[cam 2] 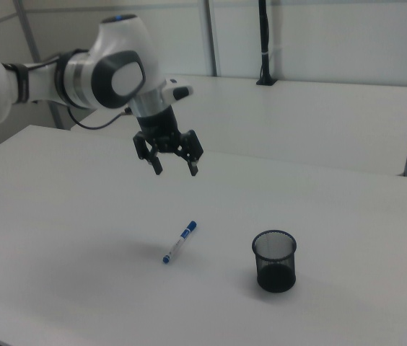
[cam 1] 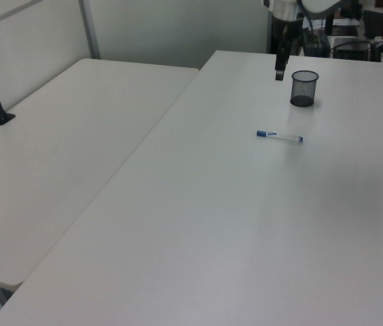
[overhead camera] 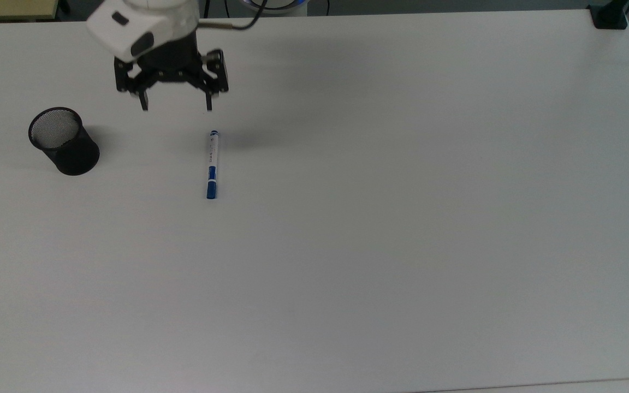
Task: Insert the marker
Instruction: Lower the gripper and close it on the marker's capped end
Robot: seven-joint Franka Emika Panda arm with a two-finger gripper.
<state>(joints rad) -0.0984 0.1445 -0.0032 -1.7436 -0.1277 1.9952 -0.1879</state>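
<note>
Slim white marker (overhead camera: 212, 165) with its blue cap is lying flat on the smooth matte table (overhead camera: 402, 218), well apart from the round black mesh cup (overhead camera: 63, 141). Pincer (overhead camera: 176, 106) is hanging above, fingers spread, gripping nothing.

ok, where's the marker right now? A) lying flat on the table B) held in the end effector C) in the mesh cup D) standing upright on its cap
A: the marker lies flat on the table, apart from the mesh cup, with the open end effector hovering above, empty.
</note>
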